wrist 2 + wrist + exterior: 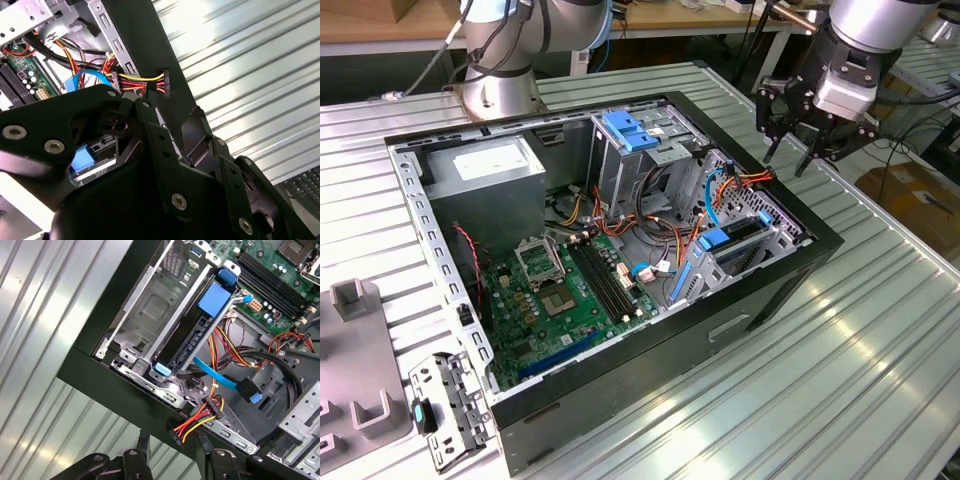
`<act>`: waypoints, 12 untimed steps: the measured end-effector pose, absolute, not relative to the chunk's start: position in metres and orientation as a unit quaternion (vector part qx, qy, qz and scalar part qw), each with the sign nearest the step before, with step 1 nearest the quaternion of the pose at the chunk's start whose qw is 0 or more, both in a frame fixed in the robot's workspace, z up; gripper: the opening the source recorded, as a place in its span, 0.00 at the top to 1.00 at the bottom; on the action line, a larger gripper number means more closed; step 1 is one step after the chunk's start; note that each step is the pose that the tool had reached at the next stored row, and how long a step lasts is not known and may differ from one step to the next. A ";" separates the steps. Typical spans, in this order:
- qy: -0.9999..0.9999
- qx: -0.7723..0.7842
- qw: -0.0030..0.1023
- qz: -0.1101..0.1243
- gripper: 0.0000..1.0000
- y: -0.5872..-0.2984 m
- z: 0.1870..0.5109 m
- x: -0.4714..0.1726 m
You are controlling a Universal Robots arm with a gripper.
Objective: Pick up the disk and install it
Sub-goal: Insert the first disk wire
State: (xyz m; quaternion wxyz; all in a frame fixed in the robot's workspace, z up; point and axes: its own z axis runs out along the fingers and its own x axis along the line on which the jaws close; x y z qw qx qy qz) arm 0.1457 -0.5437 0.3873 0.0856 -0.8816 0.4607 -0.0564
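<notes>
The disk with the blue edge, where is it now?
The disk sits in the metal bay at the computer case's end toward the exterior view's right, below the open gripper.

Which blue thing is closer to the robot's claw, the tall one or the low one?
The low one: the disk, slanted in the edge bay near the open gripper.
</notes>
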 end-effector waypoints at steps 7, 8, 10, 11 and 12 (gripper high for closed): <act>0.381 -0.919 0.090 -0.049 0.52 -0.542 0.379 0.146; 0.364 -0.926 0.091 -0.047 0.52 -0.542 0.378 0.146; 0.342 -0.934 0.092 -0.045 0.52 -0.542 0.376 0.146; 0.334 -0.937 0.092 -0.044 0.52 -0.542 0.375 0.146; 0.320 -0.942 0.092 -0.043 0.53 -0.542 0.374 0.147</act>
